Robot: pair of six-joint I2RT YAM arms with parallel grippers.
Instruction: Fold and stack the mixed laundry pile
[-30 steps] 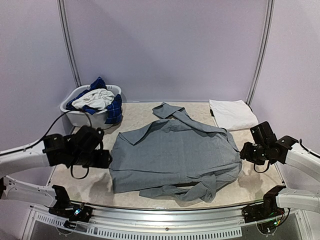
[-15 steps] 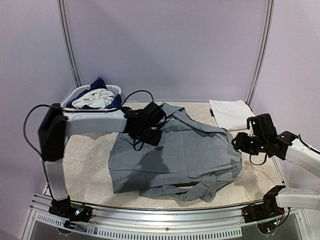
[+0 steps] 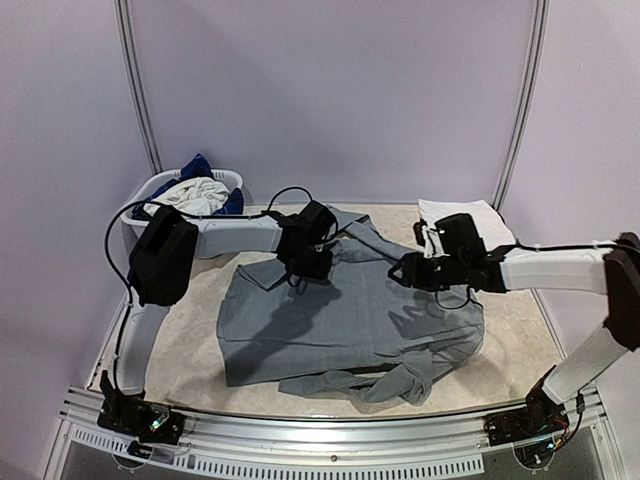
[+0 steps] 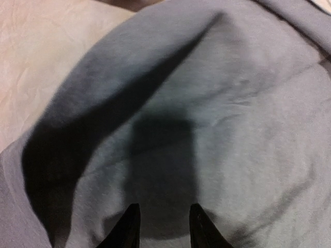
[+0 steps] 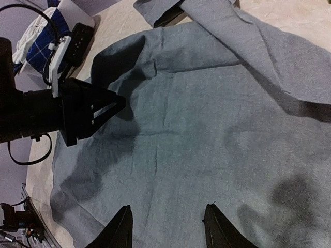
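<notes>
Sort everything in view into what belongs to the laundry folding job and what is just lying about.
Belongs to the job:
- grey shirt, spread flat
- folded white piece, far right
- white and blue plaid clothes, heaped far left

Just lying about:
- white basket holding that heap
- table

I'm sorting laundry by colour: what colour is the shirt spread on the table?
Plain grey shirt, no pattern; it shows best in the right wrist view.
</notes>
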